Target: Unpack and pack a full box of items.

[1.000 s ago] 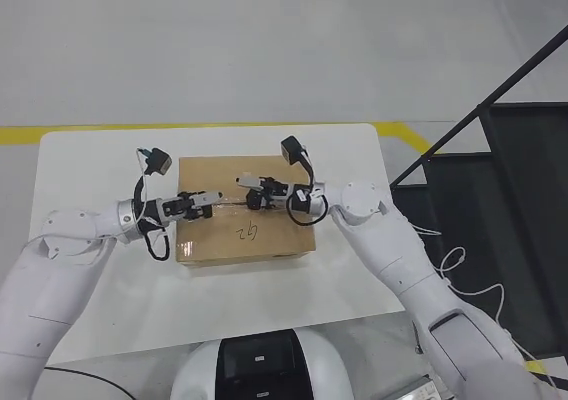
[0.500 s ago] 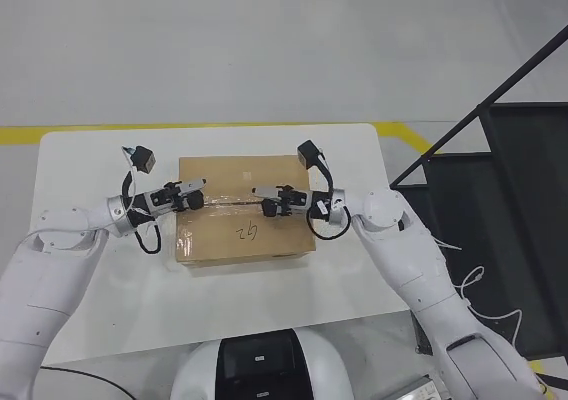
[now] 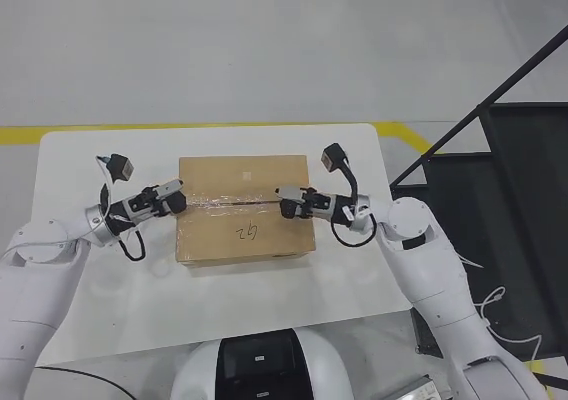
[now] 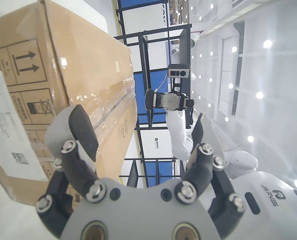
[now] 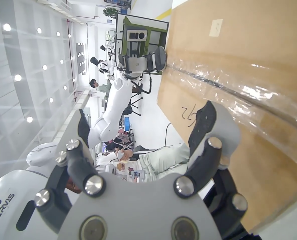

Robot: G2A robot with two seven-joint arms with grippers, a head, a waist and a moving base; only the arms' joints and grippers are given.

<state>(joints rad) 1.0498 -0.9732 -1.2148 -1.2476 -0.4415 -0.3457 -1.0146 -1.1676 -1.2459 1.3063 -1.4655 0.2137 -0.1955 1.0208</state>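
Observation:
A closed cardboard box sits in the middle of the white table, its top seam sealed with clear tape. My left gripper hovers at the box's left end, level with the seam, fingers open and holding nothing. My right gripper is over the right part of the top, by the seam, also open and empty. In the left wrist view the open left gripper faces along the box, with the right gripper far off. In the right wrist view the open right gripper faces the taped box.
A black metal stair frame stands close to the table's right side. A yellow floor line runs behind the table. Bare table surface lies in front of the box and to both sides.
Both grippers have drawn apart along the taped seam, from near the middle of the box top toward its left and right ends. The box has not moved.

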